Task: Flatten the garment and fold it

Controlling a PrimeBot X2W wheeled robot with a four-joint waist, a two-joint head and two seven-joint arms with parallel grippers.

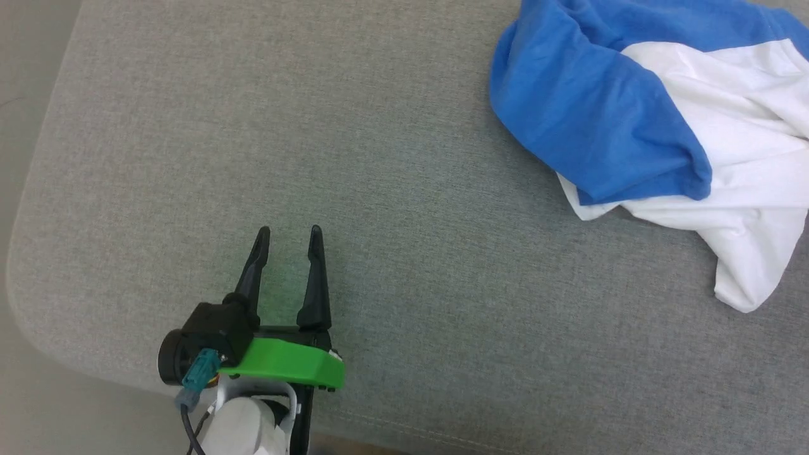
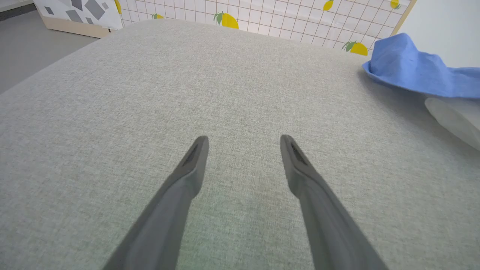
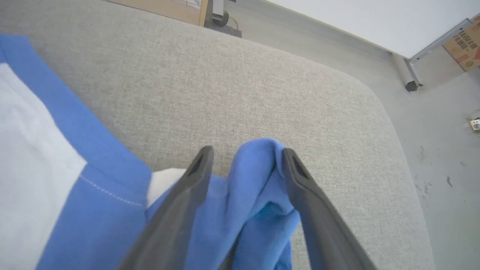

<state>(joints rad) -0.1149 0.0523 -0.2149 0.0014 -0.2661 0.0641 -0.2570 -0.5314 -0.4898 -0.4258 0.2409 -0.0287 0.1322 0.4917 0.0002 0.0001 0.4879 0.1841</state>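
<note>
Seen from the head, a grey cushion (image 1: 411,158) spans the picture. The shirt (image 1: 632,114) lies crumpled at its upper right, running off the top and right edges: a blue sleeve is folded over the white body, and a white flap trails toward the near edge. The left gripper (image 1: 289,230) is at the lower left, well apart from the shirt, over bare cushion. Its two dark fingers are spread with nothing between them, and a green guard (image 1: 284,363) sits at their base.

The left wrist camera adds the far side of the room. Beyond the cushion (image 2: 187,75) there is a white tiled wall (image 2: 285,15) printed with lemons. The left gripper (image 2: 243,138) is spread wide and empty, and the shirt (image 2: 405,63) is a blue heap at the far right.

The right wrist camera gives the close look at the shirt. The right gripper (image 3: 247,150) has its fingers apart, and an upright fold of blue cloth stands between them, resting against the right finger and not squeezed. More of the shirt (image 3: 75,210), blue and white, lies to the left. Past the rounded corner of the cushion (image 3: 225,75) are a pale floor (image 3: 442,131) and a cardboard box (image 3: 467,48).
</note>
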